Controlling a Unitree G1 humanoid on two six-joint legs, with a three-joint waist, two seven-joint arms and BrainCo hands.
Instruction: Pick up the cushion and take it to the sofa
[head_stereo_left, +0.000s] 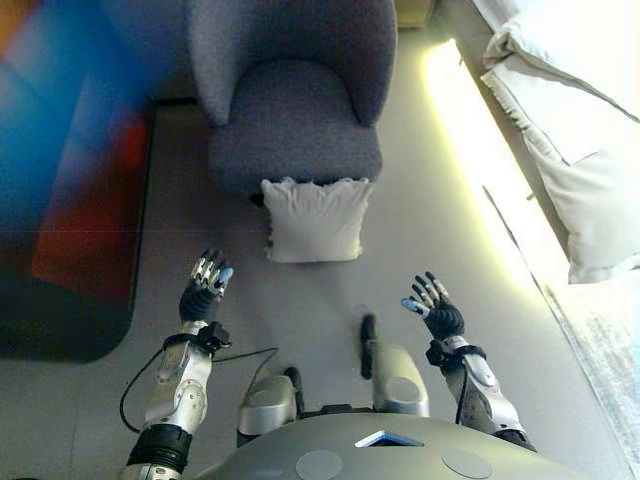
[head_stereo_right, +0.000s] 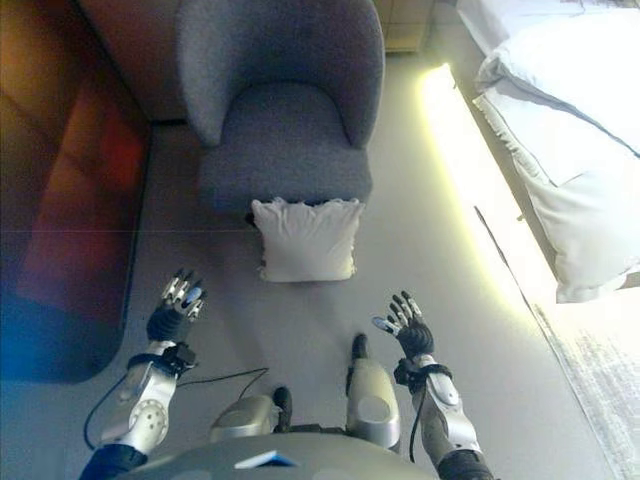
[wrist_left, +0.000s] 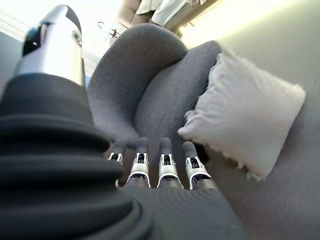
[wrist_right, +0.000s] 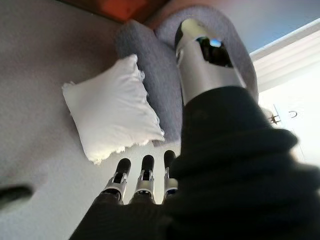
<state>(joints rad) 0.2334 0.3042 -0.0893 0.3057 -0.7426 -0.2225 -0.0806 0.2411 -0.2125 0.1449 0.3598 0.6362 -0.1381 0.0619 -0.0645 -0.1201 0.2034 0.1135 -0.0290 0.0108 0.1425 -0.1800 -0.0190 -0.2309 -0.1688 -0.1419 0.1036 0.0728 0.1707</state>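
Cushion (head_stereo_left: 315, 220): white, on floor (head_stereo_left: 330, 310), propped against front of grey armchair (head_stereo_left: 295, 100), long axis crosswise. Lies ahead, midway between left hand (head_stereo_left: 205, 285) and right hand (head_stereo_left: 432, 305); neither touching. Both hands empty, fingers spread, roughly equidistant; two-handed approach judged likely.

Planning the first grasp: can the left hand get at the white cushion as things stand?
Probably yes. The cushion leans on the grey armchair, and the floor between it and the open left hand looks bare, though the hand hangs short of it.
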